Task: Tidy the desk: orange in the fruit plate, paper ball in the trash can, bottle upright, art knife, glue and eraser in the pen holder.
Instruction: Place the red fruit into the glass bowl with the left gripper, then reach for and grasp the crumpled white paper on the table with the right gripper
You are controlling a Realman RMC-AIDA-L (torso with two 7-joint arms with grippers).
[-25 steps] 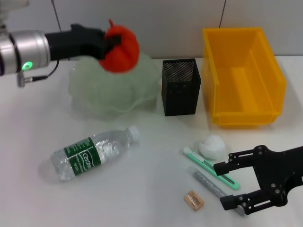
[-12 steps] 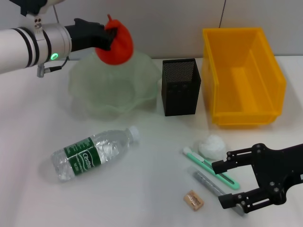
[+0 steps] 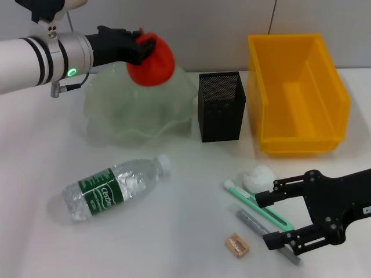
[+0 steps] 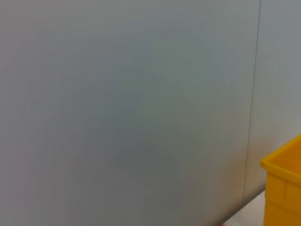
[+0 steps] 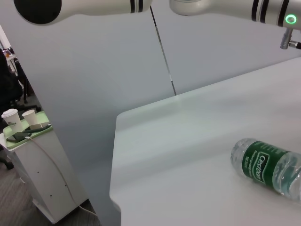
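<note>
My left gripper (image 3: 144,48) is shut on the red-orange orange (image 3: 154,65), which hangs above the back of the pale green fruit plate (image 3: 116,119). The bottle (image 3: 113,187) lies on its side on the desk (image 3: 174,231); it also shows in the right wrist view (image 5: 268,165). My right gripper (image 3: 268,220) hangs open above the desk at the front right, its fingers either side of the mint-green art knife (image 3: 250,201) and the grey glue (image 3: 255,225). The white paper ball (image 3: 259,178) lies just behind it and the tan eraser (image 3: 237,245) to its left.
The black mesh pen holder (image 3: 220,107) stands between the fruit plate and the yellow trash can (image 3: 297,92). A corner of the trash can (image 4: 284,188) shows in the left wrist view against a grey wall. The desk's edge (image 5: 117,155) drops off beyond the bottle.
The left gripper has carried the orange a little to the right, staying over the fruit plate. The right gripper has barely moved, staying over the art knife and the glue.
</note>
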